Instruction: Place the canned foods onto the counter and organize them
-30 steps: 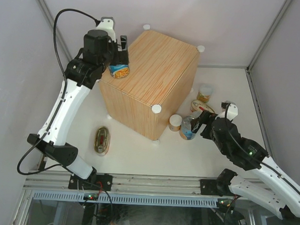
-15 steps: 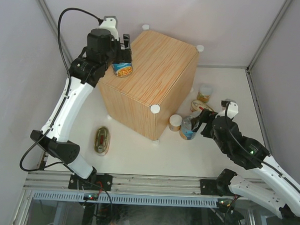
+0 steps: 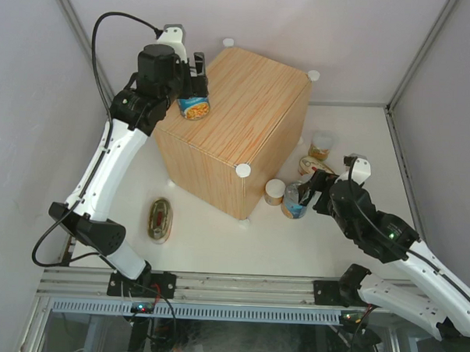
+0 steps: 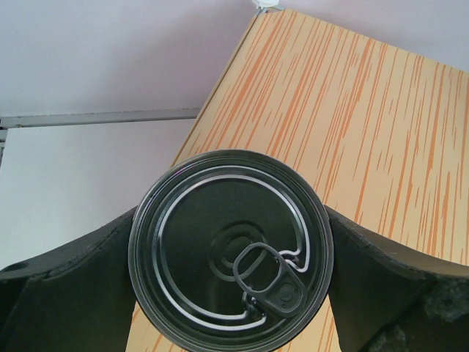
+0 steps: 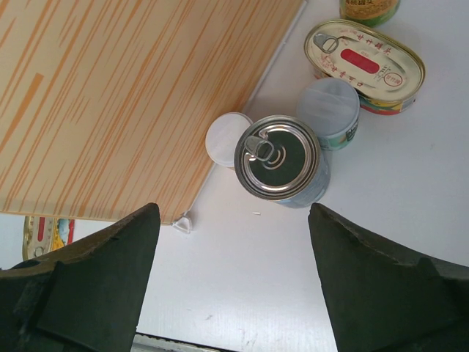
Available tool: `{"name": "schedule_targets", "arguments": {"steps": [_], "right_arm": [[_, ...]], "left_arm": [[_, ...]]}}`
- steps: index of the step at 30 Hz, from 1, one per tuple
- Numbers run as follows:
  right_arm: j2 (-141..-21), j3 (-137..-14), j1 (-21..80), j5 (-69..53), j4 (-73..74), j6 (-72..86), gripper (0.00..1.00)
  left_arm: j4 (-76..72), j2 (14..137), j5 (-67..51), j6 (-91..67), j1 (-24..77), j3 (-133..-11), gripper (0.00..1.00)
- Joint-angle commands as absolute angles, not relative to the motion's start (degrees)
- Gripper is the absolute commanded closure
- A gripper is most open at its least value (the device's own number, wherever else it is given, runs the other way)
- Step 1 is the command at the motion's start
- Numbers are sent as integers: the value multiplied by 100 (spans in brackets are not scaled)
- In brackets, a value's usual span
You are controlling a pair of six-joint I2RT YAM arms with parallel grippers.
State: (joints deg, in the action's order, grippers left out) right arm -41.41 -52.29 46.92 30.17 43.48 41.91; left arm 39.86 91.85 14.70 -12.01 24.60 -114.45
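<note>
My left gripper (image 3: pixel 193 95) is open around a tall blue-labelled can (image 3: pixel 194 109), whose dark pull-tab lid (image 4: pixel 231 290) fills the left wrist view. The can stands on the wood-grain counter (image 3: pixel 250 106), near its left edge. My right gripper (image 5: pixel 234 293) is open and holds nothing, hovering just short of a second tall blue can (image 5: pixel 277 158) that stands on the white table by the counter's near corner. Beside that can are two small pale-lidded cans (image 5: pixel 229 139) (image 5: pixel 328 106), a red-yellow oval tin (image 5: pixel 364 66) and a yellow-labelled can (image 3: pixel 321 144).
Another oval tin (image 3: pixel 160 219) lies on the table left of the counter, below my left arm. White knobs (image 3: pixel 244 170) mark the counter's top corners. White walls close in the table on three sides.
My left gripper has moved the blue can a little right and farther back, onto the counter's left edge. The right arm has barely shifted.
</note>
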Motion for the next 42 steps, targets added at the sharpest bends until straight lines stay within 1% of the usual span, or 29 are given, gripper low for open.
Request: {"name": "schedule_targets", "arguments": {"steps": [1, 3, 16, 27, 31, 34, 36, 37, 40, 41, 42], "right_arm": [[-4171, -5432, 4733, 3112, 4149, 4078, 18], [-4179, -5432, 4733, 3119, 4144, 4078, 18], [-4209, -5436, 4703, 3158, 4152, 4034, 18], [-4245, -5432, 4667, 3094, 4103, 3999, 18], [-4213, -5432, 4651, 3153, 4140, 3999, 18], [-4172, -5432, 4608, 3172, 4172, 3999, 18], [-4158, -5432, 4582, 3183, 4181, 3998, 18], [-4157, -5432, 4565, 3184, 4183, 3998, 18], [-4174, -5430, 4529, 3181, 4169, 3999, 18], [-4181, -5431, 4520, 3162, 4162, 3999, 18], [-4187, -5432, 4518, 3149, 4139, 3991, 18]], "left_arm": [[3177, 9023, 1370, -1393, 2456, -11793, 3], [3175, 9014, 1394, -1373, 2460, -11793, 0], [3093, 8808, 1603, -1362, 2457, -11793, 0], [2883, 8163, 1898, -1343, 2455, -11656, 0], [2700, 7672, 1907, -1353, 2461, -11226, 2], [2369, 7080, 1870, -1283, 2465, -10417, 5], [2126, 6657, 1916, -1253, 2461, -9790, 12], [2028, 6409, 1904, -1242, 2460, -9405, 17], [1984, 6084, 1777, -1246, 2462, -8810, 43], [1982, 6000, 1738, -1266, 2463, -8642, 49], [1953, 5911, 1694, -1281, 2459, -8474, 54]]}}
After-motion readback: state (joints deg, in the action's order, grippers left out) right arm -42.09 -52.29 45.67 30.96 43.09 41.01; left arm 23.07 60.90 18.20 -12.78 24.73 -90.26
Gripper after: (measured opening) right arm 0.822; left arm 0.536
